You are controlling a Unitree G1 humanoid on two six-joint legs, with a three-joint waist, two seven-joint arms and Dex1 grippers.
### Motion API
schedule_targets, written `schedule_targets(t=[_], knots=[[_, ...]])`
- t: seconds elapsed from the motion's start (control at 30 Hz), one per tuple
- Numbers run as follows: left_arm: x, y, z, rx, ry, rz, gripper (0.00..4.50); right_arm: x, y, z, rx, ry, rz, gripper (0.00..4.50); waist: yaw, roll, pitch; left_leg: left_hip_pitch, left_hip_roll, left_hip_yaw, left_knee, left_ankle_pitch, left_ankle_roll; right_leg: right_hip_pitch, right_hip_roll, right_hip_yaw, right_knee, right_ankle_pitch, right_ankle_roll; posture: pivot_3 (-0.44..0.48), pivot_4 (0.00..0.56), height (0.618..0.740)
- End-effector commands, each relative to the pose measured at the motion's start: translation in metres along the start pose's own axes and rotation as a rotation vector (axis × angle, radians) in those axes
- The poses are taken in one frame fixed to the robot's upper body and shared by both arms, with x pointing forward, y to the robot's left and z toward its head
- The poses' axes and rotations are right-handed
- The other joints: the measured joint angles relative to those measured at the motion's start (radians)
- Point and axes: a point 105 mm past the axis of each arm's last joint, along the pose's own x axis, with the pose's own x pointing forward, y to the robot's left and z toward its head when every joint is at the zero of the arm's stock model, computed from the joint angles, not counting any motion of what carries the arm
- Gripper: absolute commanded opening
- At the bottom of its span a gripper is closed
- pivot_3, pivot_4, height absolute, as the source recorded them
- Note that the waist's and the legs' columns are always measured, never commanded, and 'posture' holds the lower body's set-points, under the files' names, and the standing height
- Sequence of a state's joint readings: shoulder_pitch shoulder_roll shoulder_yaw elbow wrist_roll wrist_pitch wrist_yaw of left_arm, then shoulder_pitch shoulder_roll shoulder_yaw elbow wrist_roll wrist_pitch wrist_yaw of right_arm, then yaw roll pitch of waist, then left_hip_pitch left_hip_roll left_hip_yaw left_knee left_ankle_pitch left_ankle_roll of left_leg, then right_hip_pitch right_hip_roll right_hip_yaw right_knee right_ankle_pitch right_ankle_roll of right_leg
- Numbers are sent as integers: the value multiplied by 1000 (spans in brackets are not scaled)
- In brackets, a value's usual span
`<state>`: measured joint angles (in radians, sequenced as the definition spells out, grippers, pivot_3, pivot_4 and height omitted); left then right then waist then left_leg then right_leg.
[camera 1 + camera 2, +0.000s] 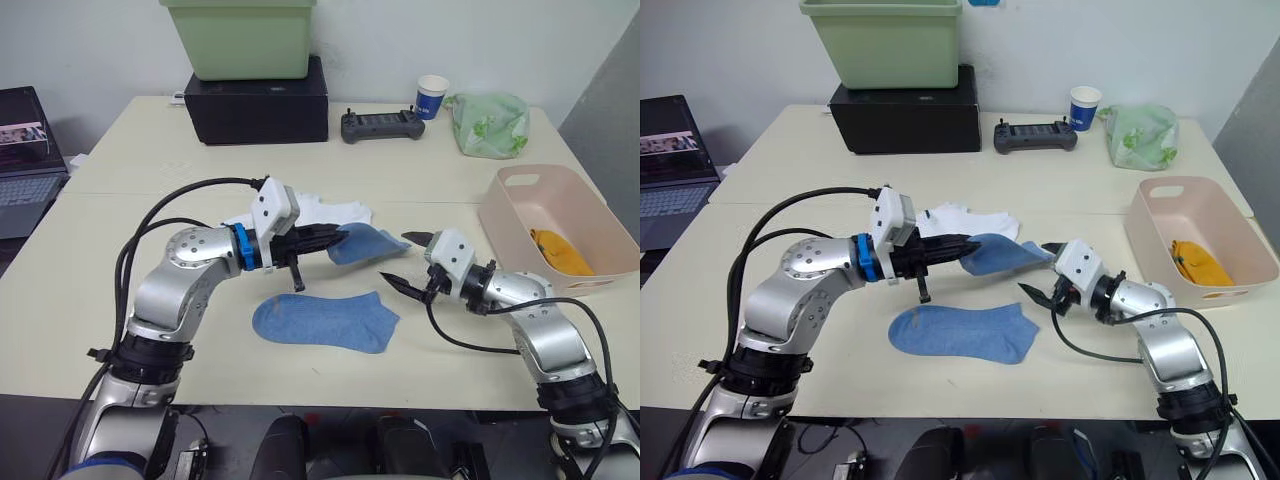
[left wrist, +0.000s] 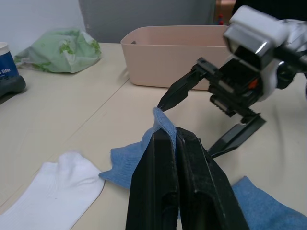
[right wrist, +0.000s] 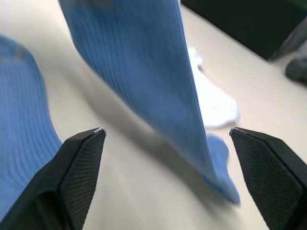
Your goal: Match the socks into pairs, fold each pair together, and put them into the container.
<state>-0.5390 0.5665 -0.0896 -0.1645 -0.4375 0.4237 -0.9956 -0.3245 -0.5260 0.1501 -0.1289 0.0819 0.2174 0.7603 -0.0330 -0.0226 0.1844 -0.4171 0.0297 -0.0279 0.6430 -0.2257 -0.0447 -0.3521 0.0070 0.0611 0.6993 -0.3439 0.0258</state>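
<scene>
One light blue sock (image 1: 365, 243) hangs pinched in the left gripper (image 1: 335, 238), jaws closed on its edge, above the worktop (image 1: 120, 160). Its mate (image 1: 325, 321) lies flat below. The right gripper (image 1: 408, 261) waits beside, jaws wide. White socks (image 1: 335, 212) sit partly hidden behind. An orange pair (image 1: 560, 252) rests in the pink container (image 1: 520, 181).

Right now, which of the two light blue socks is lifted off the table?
The blue sock pinched in the left hand, in front of the white socks. The other blue sock lies flat, nearer the table's front edge.
</scene>
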Motion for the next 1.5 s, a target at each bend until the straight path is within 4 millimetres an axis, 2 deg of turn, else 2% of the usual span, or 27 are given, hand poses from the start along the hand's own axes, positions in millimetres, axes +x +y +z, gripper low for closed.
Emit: schedule_targets(t=[0.03, 0.2, 0.27, 0.4, 0.53, 0.6, 0.67, 0.77, 0.87, 1.03, 1.1, 1.2, 1.4, 1.5], knots=[[-17, -10, 3, 206, 68, -67, 0, 11, 6, -6, -67, 12, 53, 4475, -5, 0, 0, 0, 0, 1, 0, 0, 0, -1, 0, 1, 0, 0, 0, 0, 150, 740], [-27, -22, -3, 327, 117, -126, 0, 10, 12, -9, -89, 15, 145, 4475, 1, 1, 1, 0, 0, 1, 0, 0, 0, -1, 0, 1, 0, 0, 0, 0, 150, 740], [-31, -34, -9, 369, 156, -184, 0, 2, 11, -9, -12, 31, 185, 4475, 1, 1, 1, 0, -1, 2, 0, 0, 0, 0, 0, 1, 0, 0, 0, 0, 150, 740], [-41, -55, -17, 412, 193, -256, 0, -7, -9, 5, 107, 22, 193, 4475, 1, 2, 1, 0, 0, 2, 0, 0, 0, 0, -1, 2, 0, 0, 0, 0, 150, 740], [-46, -68, -21, 443, 195, -277, 0, -7, -19, 3, 118, 67, 228, 4475, -1, 2, 1, 0, 1, 2, 0, 0, 0, 0, -1, 2, 0, 0, 0, 0, 150, 740], [-48, -72, -25, 459, 190, -278, 0, -3, -22, 4, 169, 76, 241, 4475, 0, 2, 1, 1, 1, 1, -1, 0, 0, 0, -1, 1, 0, 0, 0, 0, 150, 740], [-52, -84, -44, 411, 236, -289, 0, 18, -22, 17, 226, 34, 240, 4475, -4, 2, 1, 0, 1, 1, -1, 0, 0, -1, -1, 1, 0, 0, 0, 0, 150, 740], [-52, -87, -56, 381, 254, -230, 640, 45, -9, 33, 272, -5, 295, 4500, -24, 2, 1, 1, 2, 3, -1, 0, 1, -1, 0, 4, 1, 0, -1, 0, 150, 740], [-57, -91, -57, 342, 254, -195, 1622, 57, -5, 29, 241, 24, 302, 4500, -17, 2, 2, 0, 2, 0, -2, 0, 1, -2, 0, 1, 1, 0, -1, 0, 150, 740], [-70, -73, -51, -5, 177, 124, 3202, 70, -10, 24, 214, 49, 290, 4500, -7, 3, 2, 0, 0, 1, -1, 0, 1, -2, -4, 1, 1, 0, -1, 0, 150, 740], [-78, -82, -56, -241, 139, 197, 3876, 80, -14, 26, 231, 53, 281, 4500, -10, 3, 2, 0, 0, 1, 0, 0, 1, -1, -4, 0, 1, 0, 0, 0, 150, 740], [-84, -106, -64, -543, 127, 242, 3876, 94, -16, 25, 225, 87, 283, 4500, -30, 3, 2, 1, 1, 1, -1, 0, 1, -2, -4, 1, 2, 0, 0, 0, 150, 740], [-82, -105, -68, -754, 93, 318, 3876, 102, -21, 23, 246, 114, 298, 4500, -19, 3, 2, 1, 1, -5, -2, 0, 1, -1, -3, -5, 3, 0, -1, 0, 150, 740], [-83, -115, -79, -842, 143, 315, 3876, 101, -20, 20, 245, 125, 317, 4500, -18, 3, 2, 1, -1, -4, -1, 0, 1, 0, -4, -4, 3, 0, -1, 0, 150, 740]])
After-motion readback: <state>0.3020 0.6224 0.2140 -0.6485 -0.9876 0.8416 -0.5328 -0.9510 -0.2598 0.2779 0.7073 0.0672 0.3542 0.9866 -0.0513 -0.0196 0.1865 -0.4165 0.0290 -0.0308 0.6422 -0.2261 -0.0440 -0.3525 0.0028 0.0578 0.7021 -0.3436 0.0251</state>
